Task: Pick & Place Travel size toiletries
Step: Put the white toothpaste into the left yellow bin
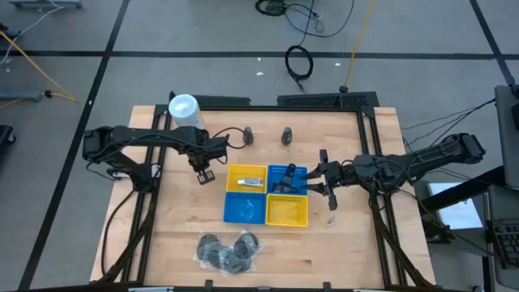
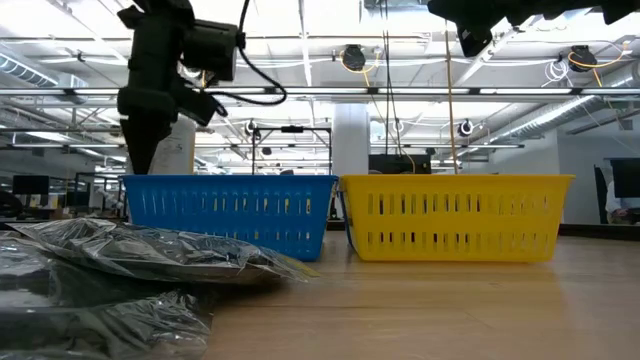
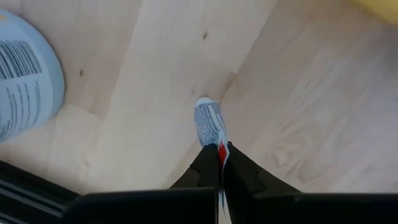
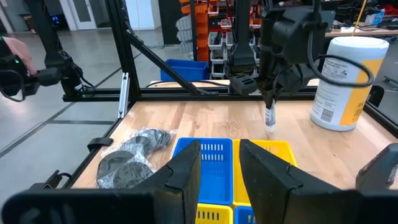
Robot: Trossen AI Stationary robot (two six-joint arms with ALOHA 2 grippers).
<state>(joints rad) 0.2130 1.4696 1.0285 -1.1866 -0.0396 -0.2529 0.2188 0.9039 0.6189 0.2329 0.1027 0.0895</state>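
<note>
My left gripper hangs left of the baskets, shut on a small pale printed tube. The right wrist view shows that tube too. My right gripper is open and hovers over the far blue basket; its fingers show apart. Two dark cone bottles stand upright on the table beyond the baskets. Dark discs in clear wrap lie in a heap near the near edge. A pale item lies in the far yellow basket, and another rests on the table right of the baskets. My left gripper pinches the pale tube by its red-marked end between the two fingertips. The fingers point down from above, along the tube. The tube hangs below them, roughly upright, its white cap end lowest and apparently clear of the table.
A big white canister stands at the table's far left, close behind my left arm. Four square baskets sit together mid-table, including a near blue one and a near yellow one. A black frame runs along the far edge.
</note>
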